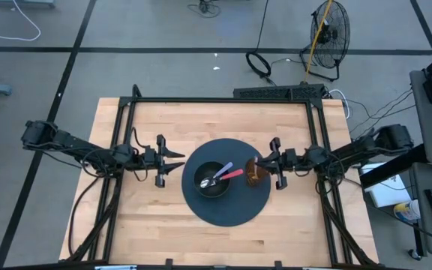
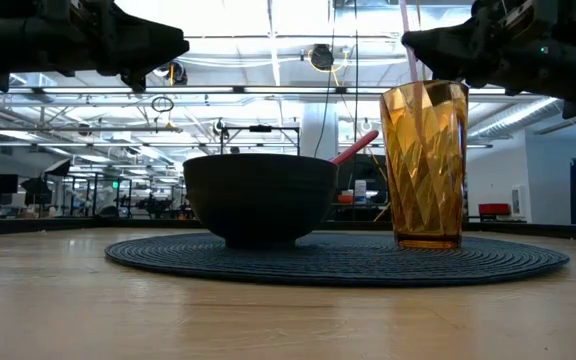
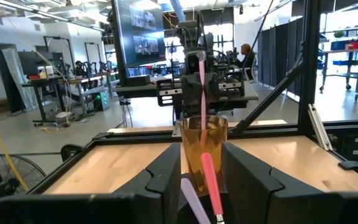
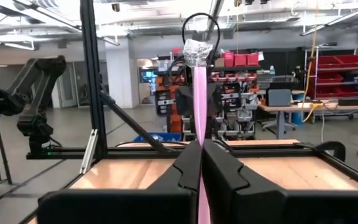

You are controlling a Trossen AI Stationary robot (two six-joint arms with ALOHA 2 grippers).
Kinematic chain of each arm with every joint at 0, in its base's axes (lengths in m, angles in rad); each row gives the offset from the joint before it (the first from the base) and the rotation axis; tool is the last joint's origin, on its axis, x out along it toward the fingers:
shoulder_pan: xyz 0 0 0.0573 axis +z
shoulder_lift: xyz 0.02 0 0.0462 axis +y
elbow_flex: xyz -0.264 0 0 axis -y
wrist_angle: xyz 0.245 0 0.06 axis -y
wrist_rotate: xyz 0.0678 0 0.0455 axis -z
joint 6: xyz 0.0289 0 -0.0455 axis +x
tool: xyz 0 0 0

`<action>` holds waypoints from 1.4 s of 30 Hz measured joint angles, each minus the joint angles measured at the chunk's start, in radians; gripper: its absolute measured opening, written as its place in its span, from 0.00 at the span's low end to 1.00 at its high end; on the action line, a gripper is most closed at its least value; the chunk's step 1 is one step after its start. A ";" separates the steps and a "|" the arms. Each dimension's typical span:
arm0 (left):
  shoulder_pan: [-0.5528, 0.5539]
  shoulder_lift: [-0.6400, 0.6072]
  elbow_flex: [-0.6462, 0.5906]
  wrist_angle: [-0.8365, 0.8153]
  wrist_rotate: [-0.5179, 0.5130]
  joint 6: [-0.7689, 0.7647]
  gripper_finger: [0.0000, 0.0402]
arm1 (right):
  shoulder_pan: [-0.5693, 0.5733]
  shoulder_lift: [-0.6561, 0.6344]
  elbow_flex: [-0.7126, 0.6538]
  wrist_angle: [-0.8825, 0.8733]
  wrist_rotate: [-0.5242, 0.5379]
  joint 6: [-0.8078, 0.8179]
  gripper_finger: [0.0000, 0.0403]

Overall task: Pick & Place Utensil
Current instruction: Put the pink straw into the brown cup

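While closed on a pink utensil (image 4: 199, 106) above the amber cup (image 1: 257, 175), right gripper (image 1: 269, 163) near bowl (image 1: 213, 180); left gripper (image 1: 177, 166) half-open, empty.

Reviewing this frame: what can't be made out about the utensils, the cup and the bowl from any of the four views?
- Pink utensil's working end: hidden inside the amber cup below the right hand, which is shut on the pink utensil.
- Whether that utensil touches the cup's bottom: the faceted glass blurs it.
- Left hand: cut off in the low view.
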 joint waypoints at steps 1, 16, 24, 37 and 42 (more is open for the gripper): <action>0.000 0.000 0.000 -0.001 0.000 0.000 0.30 | 0.000 0.004 0.002 0.001 -0.012 -0.004 0.01; 0.000 0.000 0.000 -0.026 0.002 -0.003 0.30 | 0.000 0.005 0.003 -0.002 -0.013 -0.003 0.01; 0.000 0.000 0.000 -0.029 0.002 -0.003 0.30 | 0.000 -0.007 0.003 -0.006 -0.008 -0.019 0.17; 0.000 0.000 0.000 -0.029 0.026 -0.003 0.30 | 0.001 -0.101 0.003 -0.110 0.040 -0.022 0.32; 0.000 0.000 0.000 -0.034 0.026 -0.003 0.30 | 0.001 -0.171 0.003 -0.182 0.050 -0.030 0.32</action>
